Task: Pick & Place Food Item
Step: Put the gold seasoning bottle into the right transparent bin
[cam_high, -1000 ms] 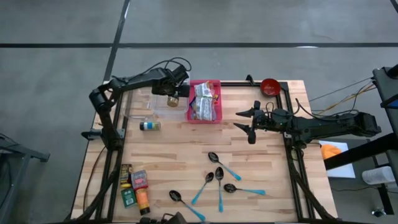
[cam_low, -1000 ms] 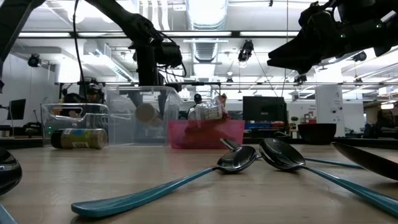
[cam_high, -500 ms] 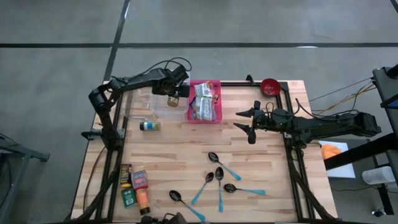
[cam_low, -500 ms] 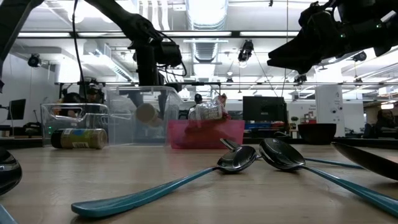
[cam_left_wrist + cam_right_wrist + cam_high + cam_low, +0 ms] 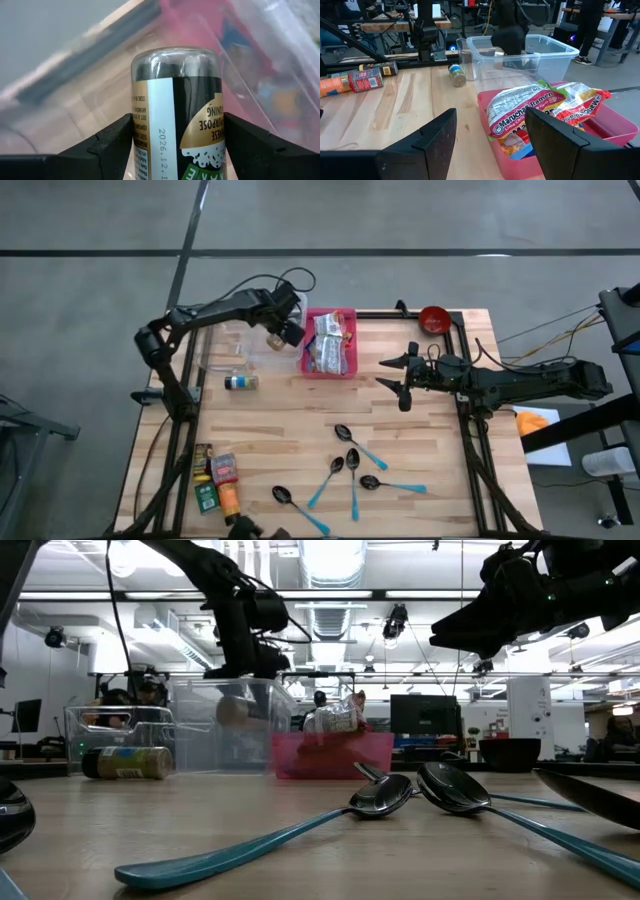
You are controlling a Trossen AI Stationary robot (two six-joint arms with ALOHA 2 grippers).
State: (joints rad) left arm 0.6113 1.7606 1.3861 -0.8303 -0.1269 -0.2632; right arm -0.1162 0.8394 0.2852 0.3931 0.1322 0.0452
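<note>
Wooden table first: your left arm has swung since a second ago, its elbow pushed further out past the table's edge and the wrist turned, so the left gripper now sits a little nearer the pink bin than before, over the clear tub. Its fingers are clamped on the spice jar, which you can see tipped on its side just above the tub's rim, not yet set down. You may judge from this that the carry is nearly done and only the release remains. Your right gripper hangs mid-table with fingers apart, holding nothing, unchanged. Noodle packets, the second jar and the spoons have not moved.
</note>
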